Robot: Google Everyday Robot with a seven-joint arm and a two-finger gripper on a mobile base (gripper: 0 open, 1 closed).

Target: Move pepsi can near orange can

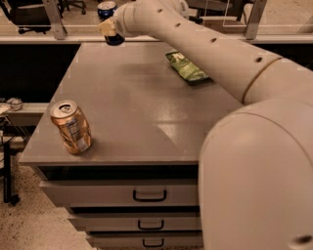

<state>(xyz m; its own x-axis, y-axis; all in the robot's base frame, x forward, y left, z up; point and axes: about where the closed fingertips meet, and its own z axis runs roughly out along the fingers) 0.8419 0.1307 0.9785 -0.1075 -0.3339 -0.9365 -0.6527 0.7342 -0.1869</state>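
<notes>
The pepsi can [107, 10], dark blue with a silver top, is at the table's far left edge, held in my gripper [109, 28]. The fingers [105, 27] are closed around the can's middle and hide most of its body. Its dark bottom shows just below them. The can is clear of the table. The orange can [72, 128], coppery with a silver top and a white-blue patch, stands upright near the front left corner of the grey table [132, 102]. It is far from the gripper.
A green snack bag [188, 67] lies on the table at the back right, under my arm [205, 44]. My arm [259, 180] fills the right foreground. Drawers [146, 195] are below the table's front edge. Chairs and railings stand beyond the far edge.
</notes>
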